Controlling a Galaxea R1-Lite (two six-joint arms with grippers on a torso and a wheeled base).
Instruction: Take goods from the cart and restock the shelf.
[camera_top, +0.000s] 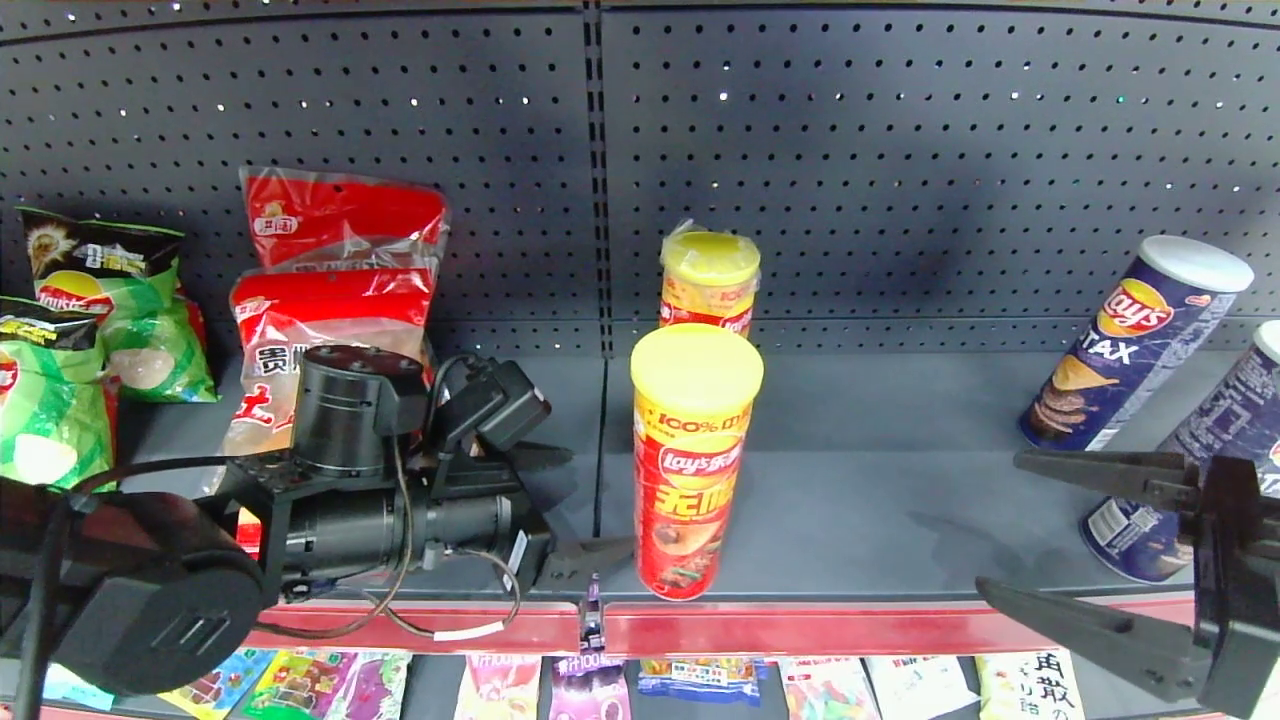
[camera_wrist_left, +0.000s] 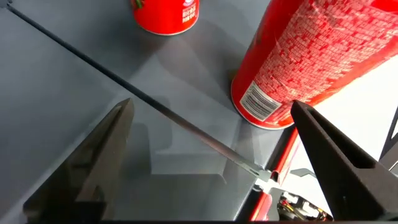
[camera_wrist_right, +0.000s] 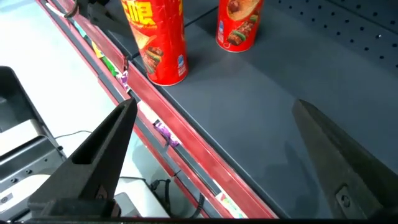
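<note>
A red chips can with a yellow lid (camera_top: 693, 470) stands upright near the shelf's front edge, and a second like it (camera_top: 709, 281) stands behind. My left gripper (camera_top: 575, 505) is open just left of the front can, low over the grey shelf (camera_top: 860, 500), with nothing between its fingers. In the left wrist view the left gripper (camera_wrist_left: 211, 106) is apart from the front can (camera_wrist_left: 305, 56), with the rear can (camera_wrist_left: 165, 15) beyond. My right gripper (camera_top: 1000, 525) is open and empty at the shelf's front right. In the right wrist view the right gripper (camera_wrist_right: 214, 106) faces both cans (camera_wrist_right: 155, 37) (camera_wrist_right: 239, 25).
Two blue chips cans (camera_top: 1135, 345) (camera_top: 1200, 460) lean at the right, close behind my right gripper. Red snack bags (camera_top: 335, 290) and green chip bags (camera_top: 100, 330) fill the left. A red rail (camera_top: 800, 625) edges the shelf; packets (camera_top: 600, 685) lie on the shelf below.
</note>
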